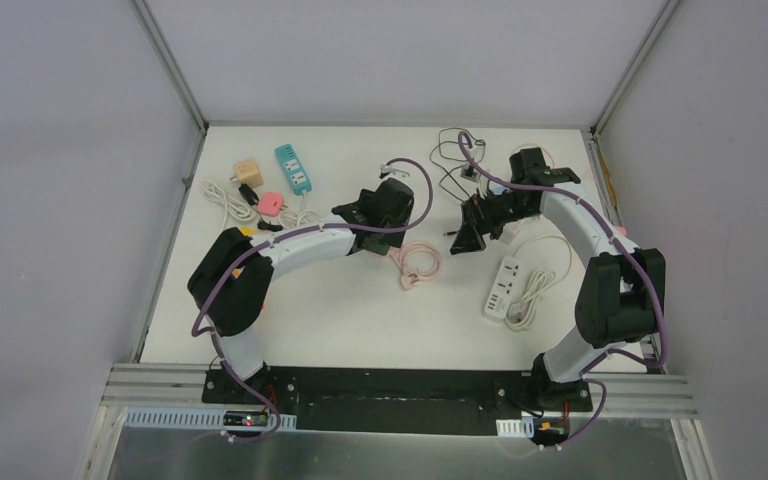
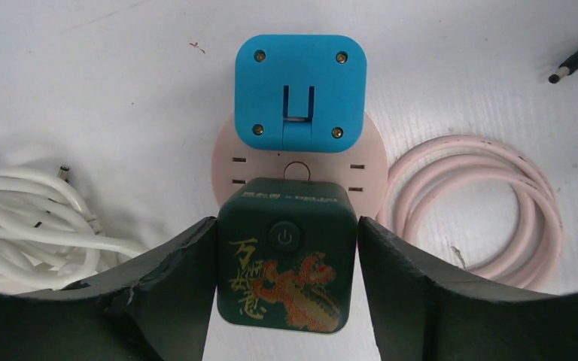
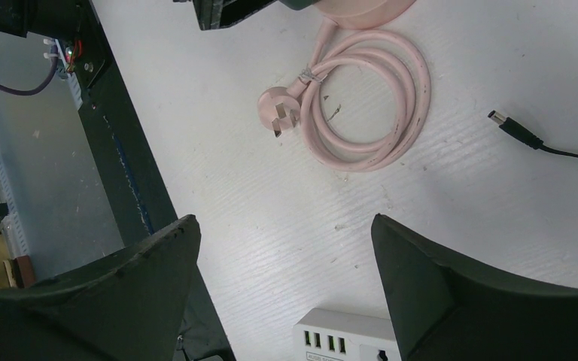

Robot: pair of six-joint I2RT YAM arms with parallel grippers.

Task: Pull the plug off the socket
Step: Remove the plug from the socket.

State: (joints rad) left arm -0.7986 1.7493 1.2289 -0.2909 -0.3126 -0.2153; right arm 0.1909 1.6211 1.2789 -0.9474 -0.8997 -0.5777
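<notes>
A round pink socket (image 2: 229, 162) lies on the white table with two plugs in it. The far one is a blue square plug (image 2: 299, 90). The near one is a dark green cube plug (image 2: 286, 256) with a gold and orange dragon print and a power button. My left gripper (image 2: 287, 226) has a finger against each side of the green plug. In the top view the left gripper (image 1: 378, 215) covers the socket. My right gripper (image 3: 284, 222) hangs open over bare table, right of the left one (image 1: 470, 232), with nothing between its fingers.
The socket's coiled pink cable (image 2: 482, 218) lies to its right, a white cable bundle (image 2: 30, 218) to its left. A white power strip (image 3: 346, 338) lies under my right gripper. A teal strip (image 1: 293, 168), a beige cube (image 1: 248, 171) and a pink adapter (image 1: 271, 204) sit far left; black cables (image 1: 455, 165) at the back.
</notes>
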